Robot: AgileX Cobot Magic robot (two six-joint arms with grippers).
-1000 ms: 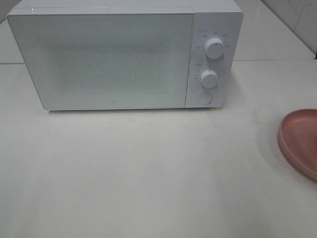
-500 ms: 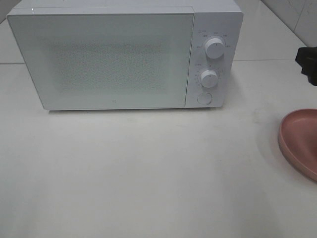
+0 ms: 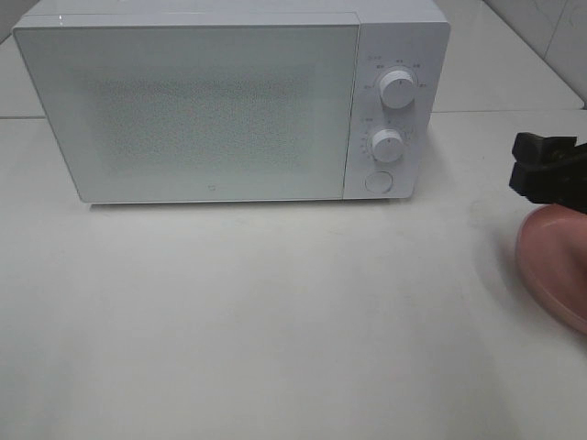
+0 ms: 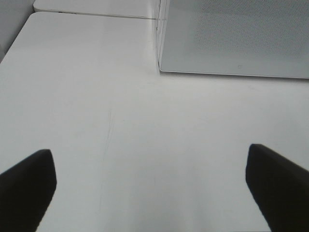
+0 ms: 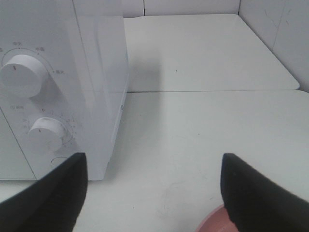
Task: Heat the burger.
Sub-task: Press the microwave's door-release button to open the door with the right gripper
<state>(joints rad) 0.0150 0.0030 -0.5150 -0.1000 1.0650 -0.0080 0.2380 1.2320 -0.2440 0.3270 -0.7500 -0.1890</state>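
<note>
The burger is out of view in every frame. The white microwave (image 3: 202,101) stands at the back of the table with its door shut. My right gripper (image 3: 521,165) reaches in from the right edge, just above the pink plate (image 3: 555,261) and to the right of the microwave's control panel. In the right wrist view the right gripper (image 5: 154,193) is open, with nothing between its fingers. My left gripper (image 4: 152,186) is open over bare table, near the microwave's (image 4: 231,38) front left corner.
Two white knobs (image 3: 396,88) (image 3: 387,145) and a round button (image 3: 376,182) sit on the microwave's right panel. The visible part of the pink plate (image 5: 212,222) holds nothing. A tiled wall rises at the far right.
My right gripper has come into the exterior view from the right edge, moving left and down to hang over the pink plate. The microwave and plate have not moved.
</note>
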